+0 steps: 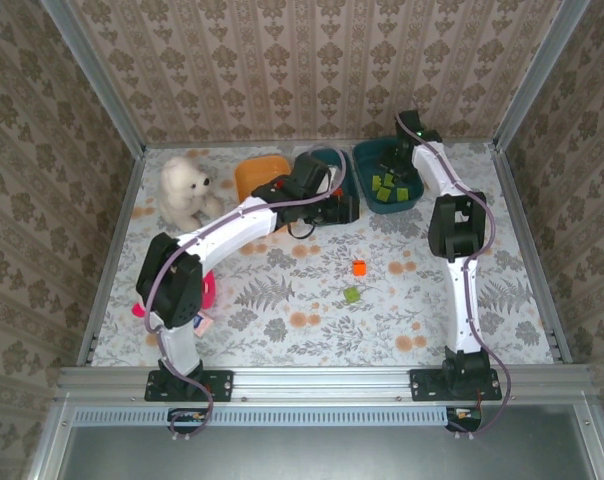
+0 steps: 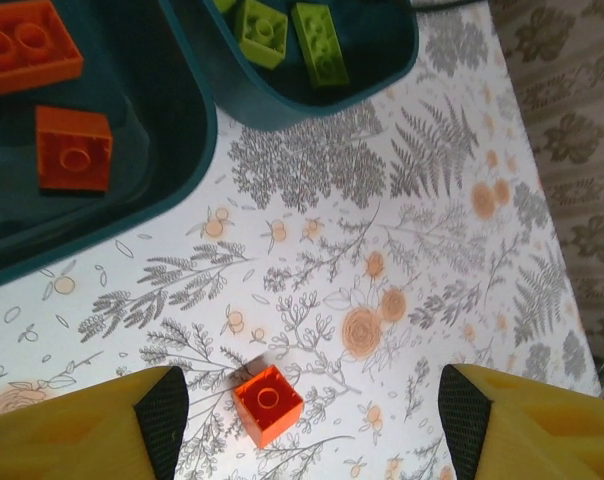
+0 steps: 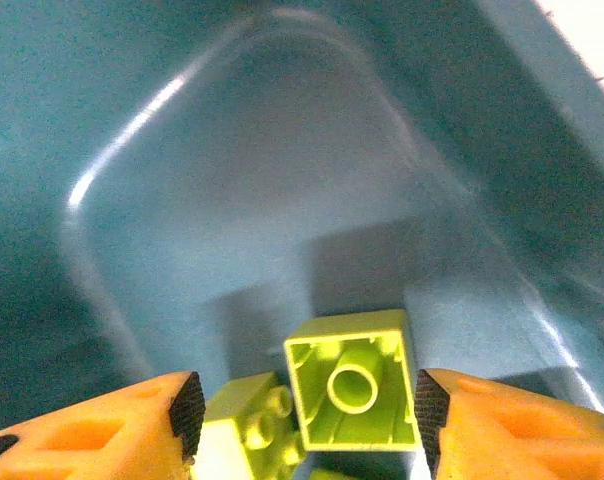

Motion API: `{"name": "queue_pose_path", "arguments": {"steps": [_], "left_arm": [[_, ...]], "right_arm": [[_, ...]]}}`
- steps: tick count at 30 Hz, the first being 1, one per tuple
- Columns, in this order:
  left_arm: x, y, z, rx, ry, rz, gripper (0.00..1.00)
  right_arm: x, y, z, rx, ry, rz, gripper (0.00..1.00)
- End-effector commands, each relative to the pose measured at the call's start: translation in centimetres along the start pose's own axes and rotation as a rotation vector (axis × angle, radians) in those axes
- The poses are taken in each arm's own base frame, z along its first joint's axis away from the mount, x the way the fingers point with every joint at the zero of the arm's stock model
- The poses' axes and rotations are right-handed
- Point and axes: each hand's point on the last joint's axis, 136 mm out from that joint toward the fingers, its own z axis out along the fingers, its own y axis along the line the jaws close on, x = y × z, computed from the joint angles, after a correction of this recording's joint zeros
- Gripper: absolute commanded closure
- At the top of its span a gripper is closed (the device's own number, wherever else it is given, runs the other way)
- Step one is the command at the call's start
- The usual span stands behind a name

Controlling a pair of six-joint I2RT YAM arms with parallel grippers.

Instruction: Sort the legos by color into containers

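The left gripper (image 2: 314,412) hangs spread wide and empty over a small red-orange plastic brick (image 2: 267,403), which lies on the floral tablecloth (image 2: 432,250) on the near side of the dark teal plastic tub (image 2: 282,108) holding lime bricks. Best to shift the gripper until the brick is centred, descend straight, and pinch its flat sides. Its likely place is the second teal tub (image 2: 187,150) beside that tub. The right gripper (image 3: 302,400) is also spread, inside the lime tub, with an upturned lime green brick (image 3: 352,388) between its fingers. I cannot tell whether they touch it.

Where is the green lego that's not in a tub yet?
In the top view, the loose green lego sits near the middle of the table, just beside the loose orange lego, on its near side.
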Motion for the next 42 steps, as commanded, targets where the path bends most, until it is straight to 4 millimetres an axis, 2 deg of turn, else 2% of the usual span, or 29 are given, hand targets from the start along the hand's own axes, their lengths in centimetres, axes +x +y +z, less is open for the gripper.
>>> {"name": "queue_pose_path", "arguments": {"steps": [1, 4, 7, 11, 13, 17, 20, 23, 26, 29, 32, 36, 42], "left_arm": [[1.8, -0.3, 0.6, -0.023, 0.077, 0.067, 0.30], [3.5, -0.1, 1.5, -0.038, 0.128, 0.080, 0.30], [5.0, 0.5, 2.0, -0.048, 0.158, 0.064, 0.30], [6.6, 1.1, 3.0, -0.067, 0.211, 0.057, 0.30], [7.3, 1.7, 3.2, -0.104, 0.225, 0.055, 0.31], [8.1, 3.9, 2.3, -0.182, 0.204, -0.003, 0.31], [9.0, 4.6, 1.7, -0.199, 0.210, -0.033, 0.31], [10.2, 5.3, 0.8, -0.224, 0.211, -0.061, 0.31], [11.3, 6.4, -0.1, -0.254, 0.204, -0.091, 0.31], [11.9, 7.1, -1.0, -0.270, 0.195, -0.114, 0.31], [12.0, 7.2, -1.5, -0.276, 0.189, -0.118, 0.31], [12.1, 7.3, -1.8, -0.278, 0.193, -0.117, 0.31], [12.3, 7.5, -2.7, -0.284, 0.174, -0.118, 0.31]], "right_arm": [[-3.2, 4.2, -10.0, -0.122, -0.158, -0.023, 0.39], [-2.6, 5.6, -14.3, -0.184, -0.216, -0.027, 0.40], [-0.3, 6.1, -17.7, -0.214, -0.261, -0.055, 0.41], [5.2, 4.9, -20.5, -0.213, -0.253, -0.106, 0.41], [8.9, 3.4, -21.7, -0.202, -0.234, -0.140, 0.40], [17.0, -0.3, -22.2, -0.163, -0.132, -0.201, 0.36], [22.8, -2.4, -21.5, -0.149, -0.037, -0.257, 0.30], [27.2, -3.2, -20.8, -0.162, 0.056, -0.309, 0.27], [30.5, -3.9, -19.3, -0.168, 0.148, -0.346, 0.24], [32.5, -4.3, -17.6, -0.149, 0.217, -0.374, 0.23], [33.1, -4.0, -16.4, -0.132, 0.239, -0.399, 0.23], [32.5, -3.2, -14.5, -0.100, 0.231, -0.405, 0.23], [31.1, -2.7, -11.7, -0.004, 0.232, -0.418, 0.31]]}}
